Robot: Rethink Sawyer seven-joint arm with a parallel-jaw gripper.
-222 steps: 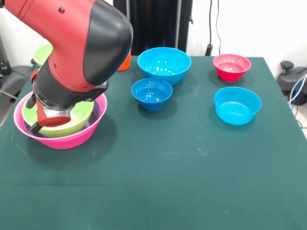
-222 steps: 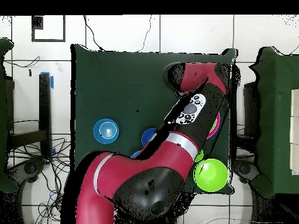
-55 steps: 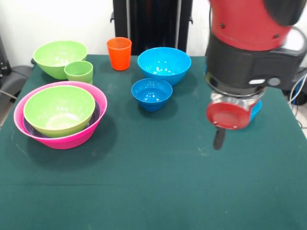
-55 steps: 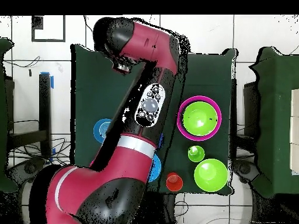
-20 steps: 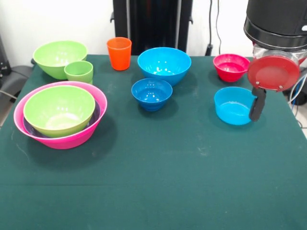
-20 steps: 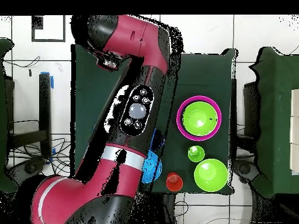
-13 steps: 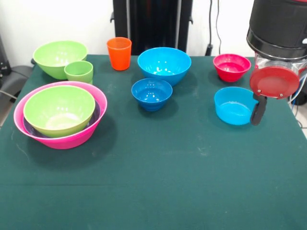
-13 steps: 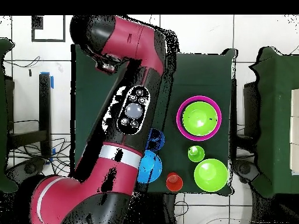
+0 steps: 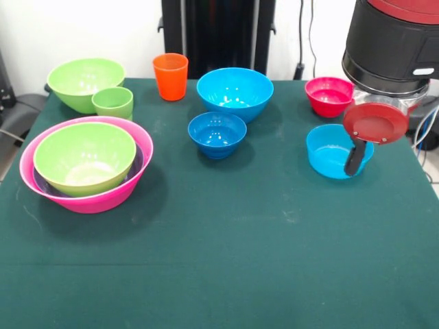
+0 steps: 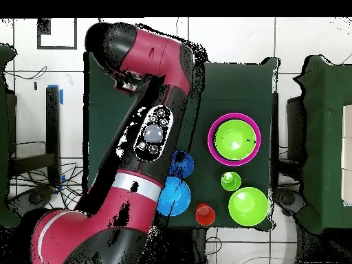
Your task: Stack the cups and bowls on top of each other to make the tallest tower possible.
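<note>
With the gripper [image 9: 355, 157] at the table's [image 9: 226, 267] right edge, its opening impossible to judge, I rate the blue bowl [image 9: 334, 152] behind it light, stiff, slippery: take its rim.

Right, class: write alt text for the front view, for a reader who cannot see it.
A red and black robot arm's gripper hangs in front of a light blue bowl on a green table. At left, a pink bowl holds a lime green bowl.

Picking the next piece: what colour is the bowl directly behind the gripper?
Light blue: the shallow bowl behind the gripper, clearest in the front view.
</note>
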